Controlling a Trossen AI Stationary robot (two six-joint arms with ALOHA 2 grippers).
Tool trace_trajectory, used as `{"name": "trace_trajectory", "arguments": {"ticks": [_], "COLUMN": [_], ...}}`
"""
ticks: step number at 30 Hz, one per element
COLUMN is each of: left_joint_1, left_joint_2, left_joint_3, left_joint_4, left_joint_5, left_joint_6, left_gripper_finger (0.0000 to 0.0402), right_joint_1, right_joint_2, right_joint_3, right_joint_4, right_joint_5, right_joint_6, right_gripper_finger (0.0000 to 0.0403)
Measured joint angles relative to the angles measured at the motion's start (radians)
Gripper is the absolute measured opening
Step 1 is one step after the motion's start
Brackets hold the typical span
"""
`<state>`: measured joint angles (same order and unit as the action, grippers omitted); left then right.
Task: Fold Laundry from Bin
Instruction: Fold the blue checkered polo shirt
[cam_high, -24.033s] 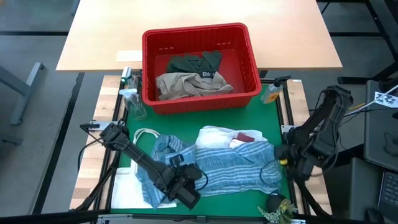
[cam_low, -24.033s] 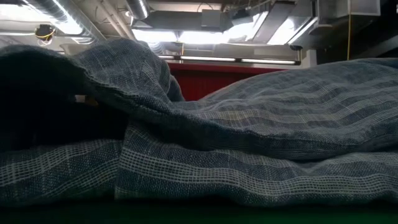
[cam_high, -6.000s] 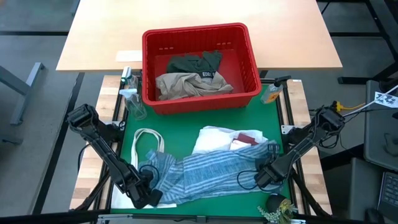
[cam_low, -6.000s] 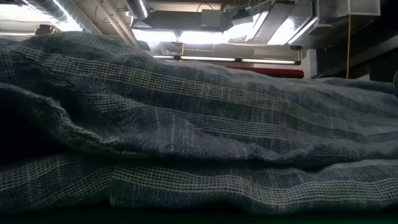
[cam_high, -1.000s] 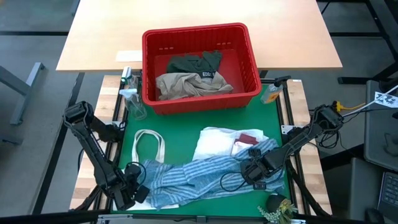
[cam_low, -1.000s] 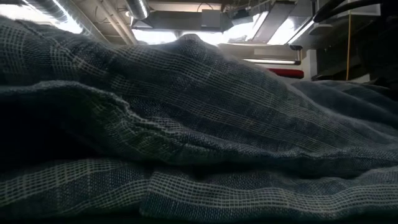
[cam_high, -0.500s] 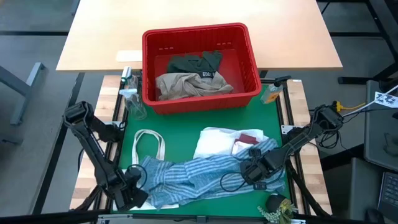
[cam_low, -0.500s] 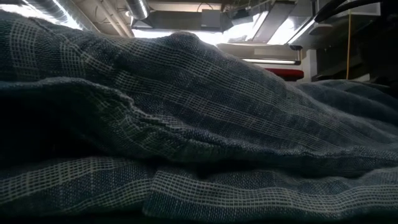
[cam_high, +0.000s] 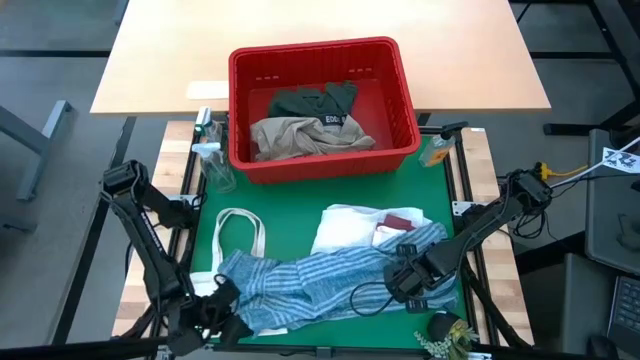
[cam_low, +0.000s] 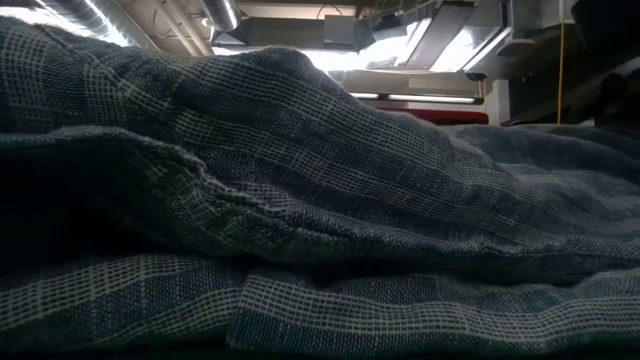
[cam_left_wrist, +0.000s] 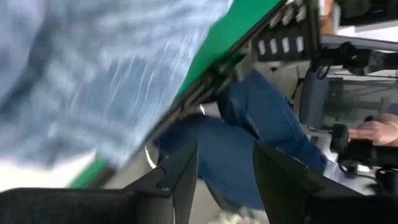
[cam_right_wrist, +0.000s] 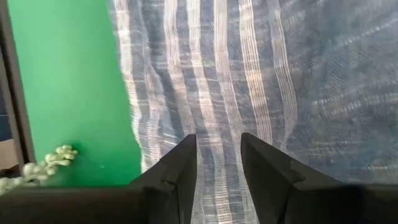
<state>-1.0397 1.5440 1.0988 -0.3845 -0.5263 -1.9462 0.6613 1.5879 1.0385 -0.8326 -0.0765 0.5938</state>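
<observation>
two arms are down at the near edge of my table. my left gripper (cam_high: 207, 312) sits at the near left corner, just off the end of the blue-and-white striped cloth (cam_high: 330, 280). its fingers (cam_left_wrist: 180, 177) are spread apart and nothing is between them; past them i see a person's blue trouser leg (cam_left_wrist: 249, 124) and a hand (cam_left_wrist: 373, 132) in the room. my right gripper (cam_high: 405, 280) is low over the other end of the striped cloth. its fingers (cam_right_wrist: 180, 165) stand a little apart right above the stripes, and i cannot tell if they pinch the cloth or just hover.

the striped cloth lies stretched out across the near part of the green mat (cam_high: 290, 205). in the low view it fills almost everything. a white cloth (cam_high: 345, 225) and a maroon piece (cam_high: 397, 222) lie just behind it, touching it. a white tote bag (cam_high: 238, 232) with handles peeks out at the left end.

the red bin (cam_high: 322, 105) stands at the far edge of the mat. a tan cloth (cam_high: 305, 135) and a dark green cloth (cam_high: 315, 100) are inside it.
</observation>
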Motion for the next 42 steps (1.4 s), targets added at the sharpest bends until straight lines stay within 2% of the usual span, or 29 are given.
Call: {"name": "trace_trajectory", "arguments": {"ticks": [7,13,17,27,33,42], "left_joint_1": [0.084,0.142,0.182,0.246,0.279,0.345], "left_joint_2": [0.000,0.000,0.000,0.026,0.103,0.165], "left_joint_3": [0.000,0.000,0.000,0.000,0.000,0.000], "left_joint_4": [0.008,0.007,0.002,-0.011,0.007,0.010], "left_joint_5": [-0.019,-0.094,-0.097,-0.043,0.046,0.067], "left_joint_6": [0.206,0.303,0.388,0.628,0.799,1.017], "left_gripper_finger": [0.0150,0.0150,0.0150,0.0139,0.0127,0.0136], "right_joint_1": [0.000,0.000,0.000,-0.001,-0.001,-0.001], "right_joint_2": [0.000,0.000,0.000,0.000,0.000,0.000], "right_joint_3": [0.002,0.002,0.002,0.003,0.003,0.003], "right_joint_4": [-0.001,0.000,0.000,0.001,0.001,0.001], "right_joint_5": [0.003,0.004,0.004,0.042,0.042,0.041], "right_joint_6": [0.000,0.000,0.000,-0.001,-0.001,-0.001], "right_gripper_finger": [0.0127,0.0127,0.0127,0.0127,0.0127,0.0127]}}
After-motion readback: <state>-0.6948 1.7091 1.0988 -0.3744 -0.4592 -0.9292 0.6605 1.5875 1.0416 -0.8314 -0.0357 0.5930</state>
